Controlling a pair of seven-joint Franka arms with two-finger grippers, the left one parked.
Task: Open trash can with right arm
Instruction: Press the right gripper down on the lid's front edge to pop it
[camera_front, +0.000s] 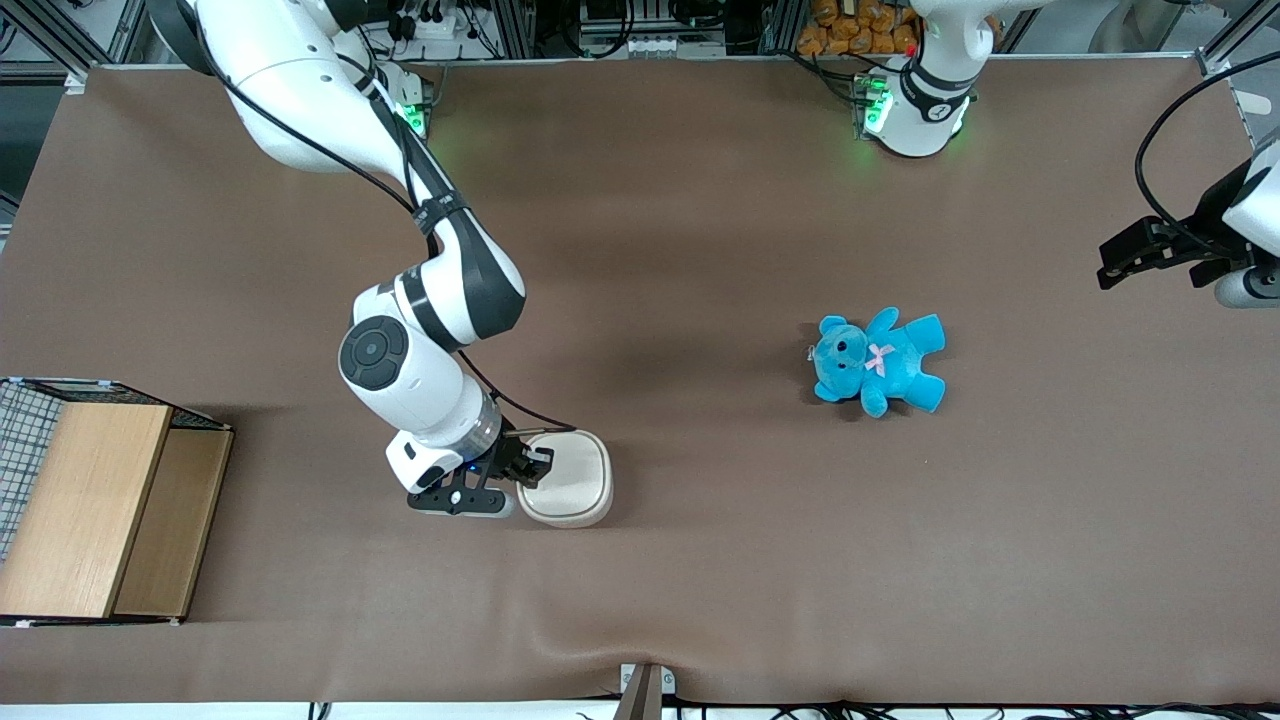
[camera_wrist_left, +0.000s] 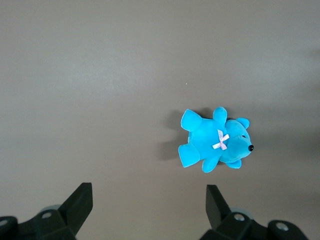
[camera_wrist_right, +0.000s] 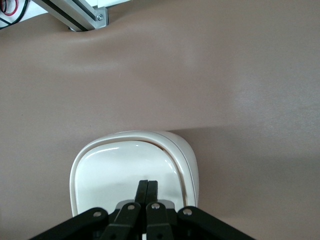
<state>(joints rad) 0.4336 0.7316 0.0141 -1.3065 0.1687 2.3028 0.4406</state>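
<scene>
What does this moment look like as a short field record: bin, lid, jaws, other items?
bin: cream trash can on the brown table, near the front camera
lid: down, pressed in slightly, with a dark gap along one edge
gripper: right arm's gripper over the lid, jaws shut together, tips on the lid
toy: blue teddy lying toward the parked arm's end
crate: wooden-topped wire crate toward the working arm's end

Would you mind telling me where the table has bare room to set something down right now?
The widest bare stretch lies from the blue teddy toward the front camera. More bare cloth lies between the trash can and the teddy. It is crowded at the trash can, where the gripper, fingers shut, rests on its lid well apart from the wooden-topped crate.
</scene>
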